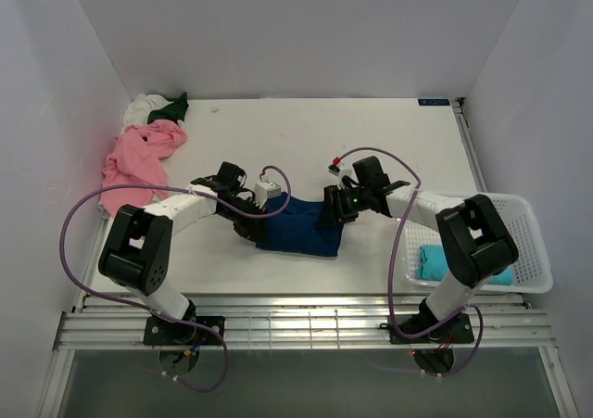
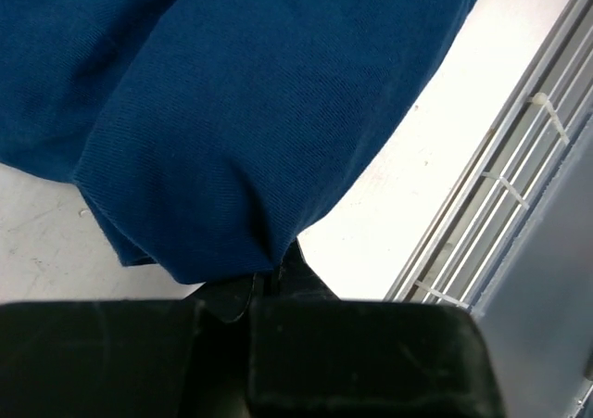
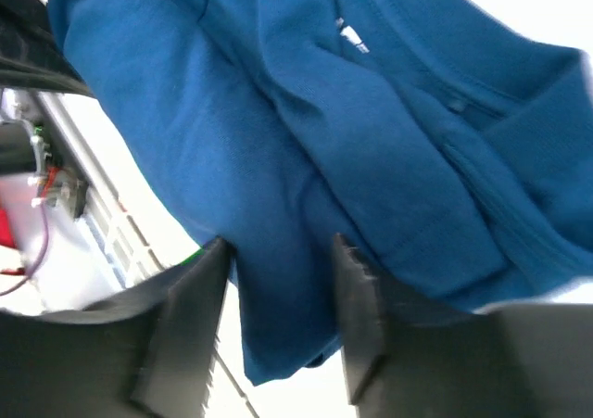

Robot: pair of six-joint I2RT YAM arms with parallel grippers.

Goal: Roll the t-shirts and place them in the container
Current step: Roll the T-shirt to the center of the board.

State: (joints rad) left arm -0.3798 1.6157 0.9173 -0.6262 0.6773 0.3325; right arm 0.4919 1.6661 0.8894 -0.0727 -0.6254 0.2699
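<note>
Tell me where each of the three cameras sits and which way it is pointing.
Top external: above and behind the bases, looking down on the table; left arm and right arm show.
Left wrist: on that arm, facing the blue t-shirt; its shut jaws pinch it.
Right wrist: likewise, its parted jaws framing the cloth.
Shared: all three see the blue t-shirt.
</note>
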